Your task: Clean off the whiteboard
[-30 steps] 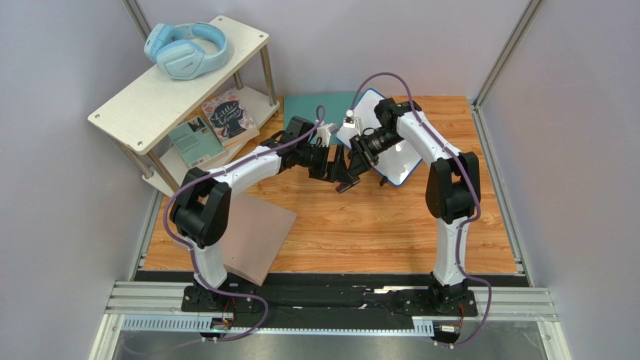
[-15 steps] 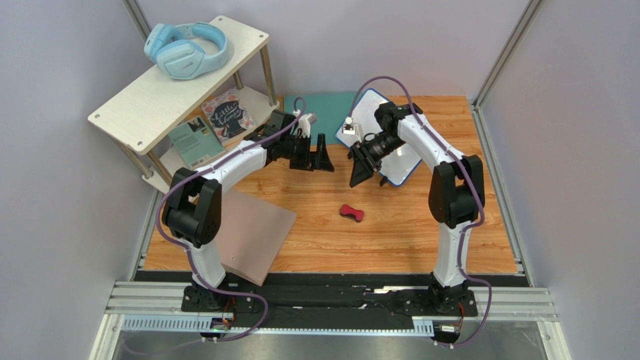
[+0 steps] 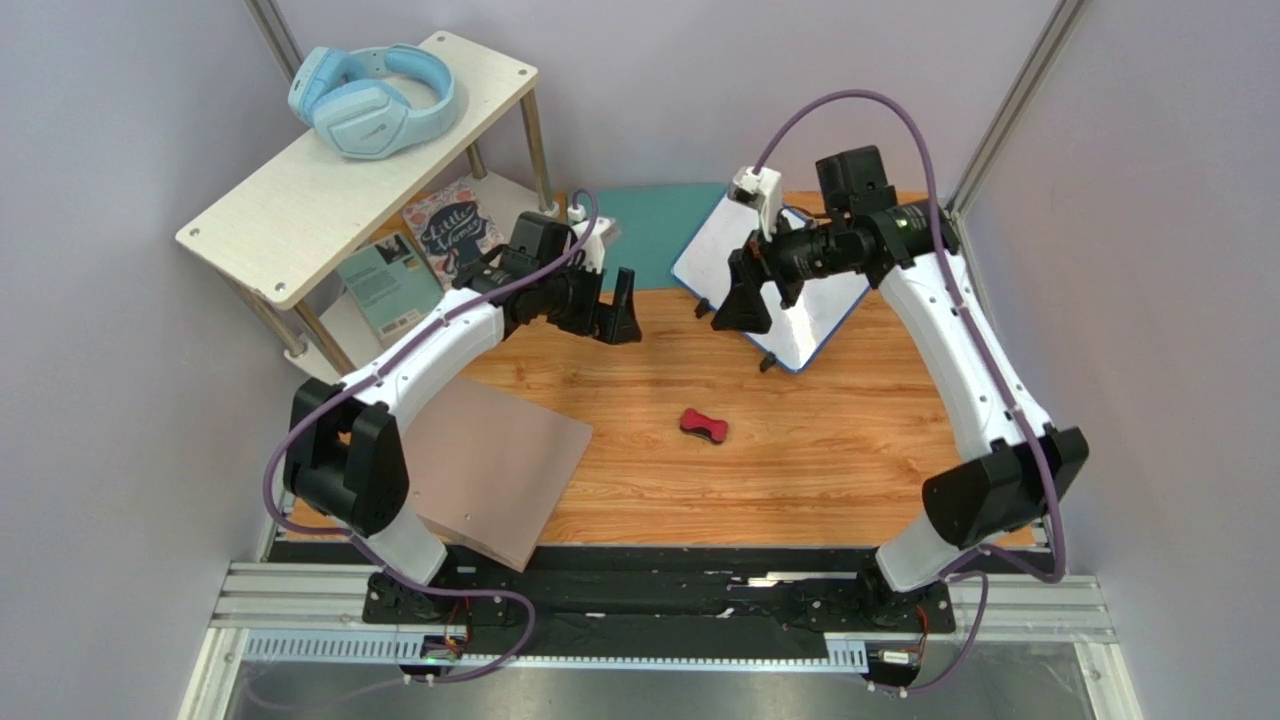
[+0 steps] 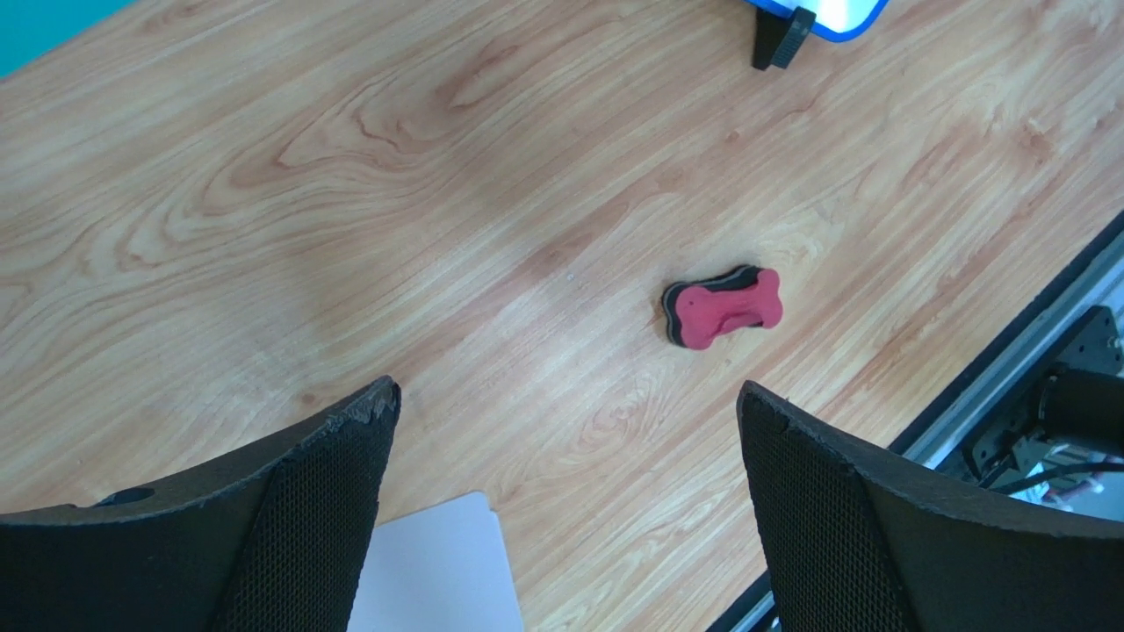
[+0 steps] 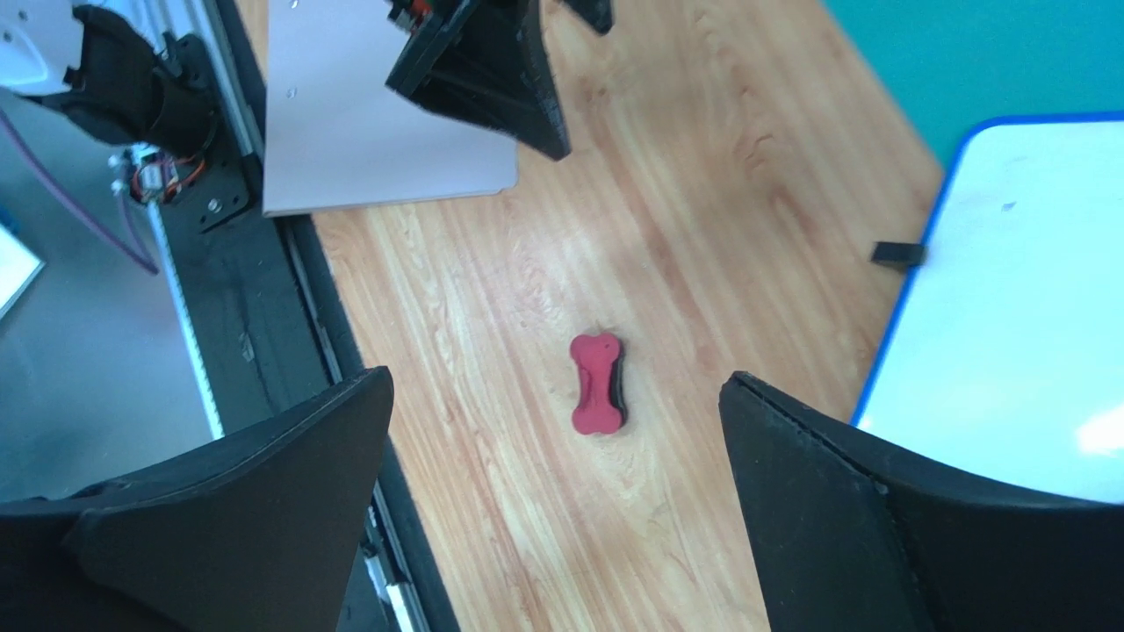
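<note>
While face-up, whiteboard [image 3: 807, 323] long axis diagonal.

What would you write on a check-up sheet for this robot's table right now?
Surface: wooden table, nothing spilled seen.
Job's things: whiteboard at the back right, no clear marks seen; red eraser lies alone mid-table.
Clutter: pinkish-tan board near left, teal mat at the back, headphones on the shelf, books beneath.
Grippers: left arm's fingers and right arm's fingers open, holding nothing.
Cables: purple cables loop along both arms, no snag seen.
Surroundings: grey walls, metal rail at the near edge.
</note>
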